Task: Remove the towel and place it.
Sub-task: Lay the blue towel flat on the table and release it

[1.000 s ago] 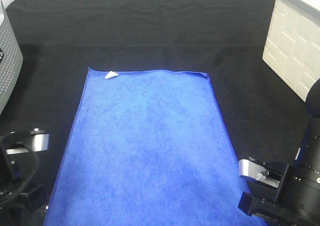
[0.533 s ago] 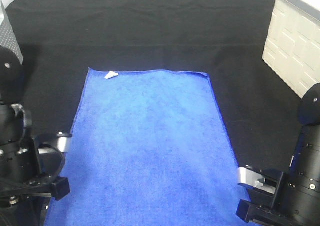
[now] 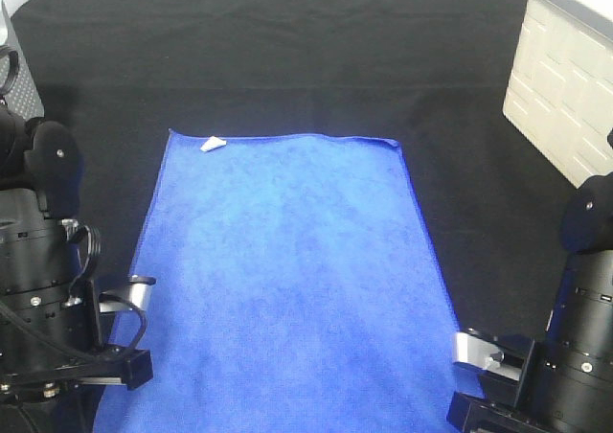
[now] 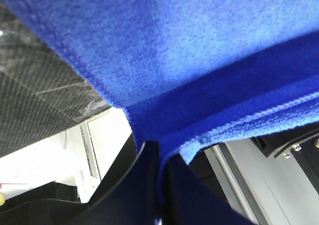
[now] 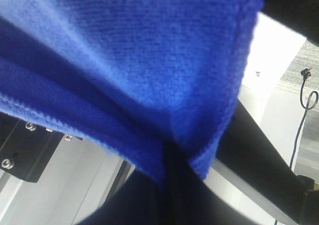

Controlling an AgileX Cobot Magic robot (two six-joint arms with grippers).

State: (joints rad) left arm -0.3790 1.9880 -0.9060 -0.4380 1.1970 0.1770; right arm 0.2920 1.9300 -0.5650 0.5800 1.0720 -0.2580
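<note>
1. the large royal-blue microfibre towel [image 3: 287, 261] is spread on the black table cloth [image 3: 287, 50], with its near edge by the arms.
2. the left gripper [image 4: 155, 160] pinches one near corner, and the right gripper [image 5: 169, 155] pinches the other.
3. lower both corners the last bit to the table, keeping the edge taut so neither corner slips and the cloth doesn't bunch, then let go.

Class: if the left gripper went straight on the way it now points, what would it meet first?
Most likely the large royal-blue microfibre towel itself: the left gripper is shut on its hem, and the cloth spans the wrist view just ahead. Depth beyond it is unclear.
</note>
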